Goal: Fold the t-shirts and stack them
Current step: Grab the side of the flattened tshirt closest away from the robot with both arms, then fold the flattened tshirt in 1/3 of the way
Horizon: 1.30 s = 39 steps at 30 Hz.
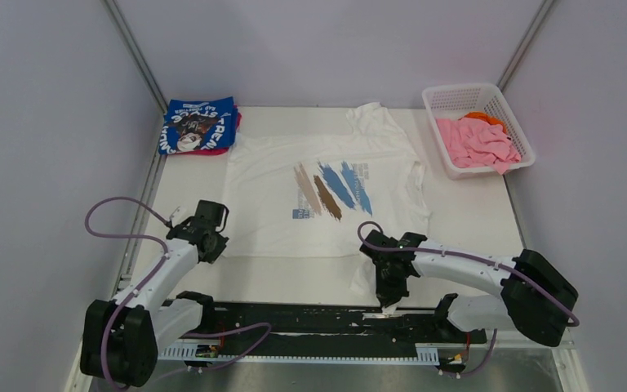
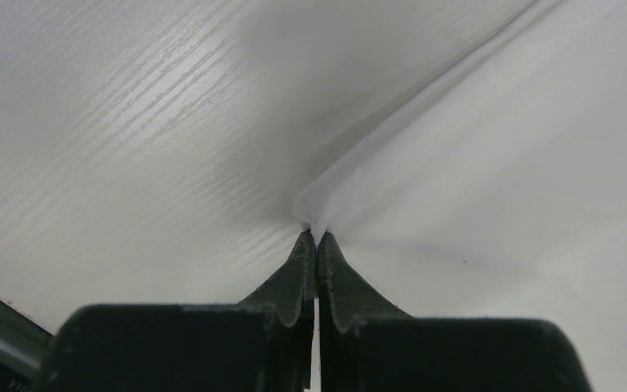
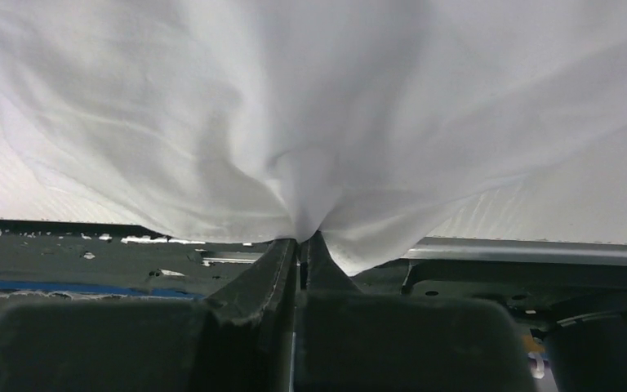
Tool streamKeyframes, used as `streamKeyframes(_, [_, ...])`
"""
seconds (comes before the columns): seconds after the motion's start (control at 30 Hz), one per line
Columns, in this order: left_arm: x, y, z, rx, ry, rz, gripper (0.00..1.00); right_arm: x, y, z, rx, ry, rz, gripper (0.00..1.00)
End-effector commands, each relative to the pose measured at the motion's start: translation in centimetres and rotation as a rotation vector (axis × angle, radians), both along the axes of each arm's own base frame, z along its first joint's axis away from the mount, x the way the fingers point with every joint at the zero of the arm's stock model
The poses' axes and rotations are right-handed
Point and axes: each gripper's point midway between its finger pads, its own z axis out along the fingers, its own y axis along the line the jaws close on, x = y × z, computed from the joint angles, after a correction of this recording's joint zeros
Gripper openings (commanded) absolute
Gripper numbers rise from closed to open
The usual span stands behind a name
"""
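White t-shirt with brown and blue chest streaks (image 1: 269,204): spread print-up across the middle of the white table (image 1: 473,220)
Left gripper (image 2: 317,241): fingers pressed together, pinching the shirt's near-left hem corner
Right gripper (image 3: 302,242): clamped on the near sleeve; cloth bunched at the table's front edge
Royal-blue folded t-shirt (image 1: 198,124): far-left corner
Pink crumpled t-shirt (image 1: 478,140): inside the white plastic lattice basket (image 1: 457,94), far right

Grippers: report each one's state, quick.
Left gripper: shut on the white t-shirt, at its near-left edge.
Right gripper: shut on bunched cloth of the same white t-shirt.
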Motion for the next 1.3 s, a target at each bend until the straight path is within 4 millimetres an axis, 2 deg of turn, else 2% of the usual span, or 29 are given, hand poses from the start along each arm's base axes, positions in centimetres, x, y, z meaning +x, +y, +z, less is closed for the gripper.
streamKeyframes(0.0, [-1.5, 0.9, 1.2, 0.03, -0.003, 0.031, 0.0, -1.7, 1.3, 0.0, 0.088, 0.014, 0.014, 0.0])
streamKeyframes(0.13, [-3.0, 1.1, 1.6, 0.023, 0.01, 0.028, 0.0, -3.7, 1.9, 1.4, 0.141, 0.042, 0.047, 0.0])
streamKeyframes(0.2, [-3.2, 1.2, 1.5, 0.025, 0.001, 0.026, 0.0, -3.3, 1.6, 1.3, 0.132, 0.001, 0.027, 0.0])
streamKeyframes(0.27, [-2.9, 1.2, 1.5, 0.029, -0.007, 0.018, 0.0, -1.6, 1.5, 1.3, 0.109, -0.079, 0.006, 0.0])
streamKeyframes(0.4, [-1.5, 0.3, 2.0, -0.002, -0.023, -0.012, 0.0, 3.1, 2.0, 2.8, 0.089, -0.251, -0.013, 0.0])
streamKeyframes(0.53, [0.5, -0.5, 2.6, -0.032, -0.059, -0.016, 0.0, 6.7, 1.9, 3.9, 0.102, -0.322, 0.0, 0.0])
streamKeyframes(0.67, [2.0, -0.4, 3.6, -0.013, -0.072, -0.004, 0.0, 10.3, 1.5, 5.4, 0.101, -0.404, -0.003, 0.0])
streamKeyframes(0.8, [3.7, -0.7, 4.5, -0.015, -0.095, -0.005, 0.0, 13.3, 1.7, 7.0, 0.145, -0.467, 0.015, 0.0])
streamKeyframes(0.97, [5.8, -0.7, 5.4, -0.001, -0.102, 0.003, 0.0, 17.4, 0.2, 8.3, 0.119, -0.54, -0.044, 0.0])
streamKeyframes(1.07, [7.3, -0.7, 5.9, 0.01, -0.102, 0.009, 0.0, 19.5, 0.4, 9.6, 0.152, -0.591, -0.039, 0.0])
streamKeyframes(1.27, [9.2, -0.4, 6.0, 0.023, -0.086, 0.03, 0.0, 23.4, -1.0, 11.9, 0.128, -0.667, -0.078, 0.0])
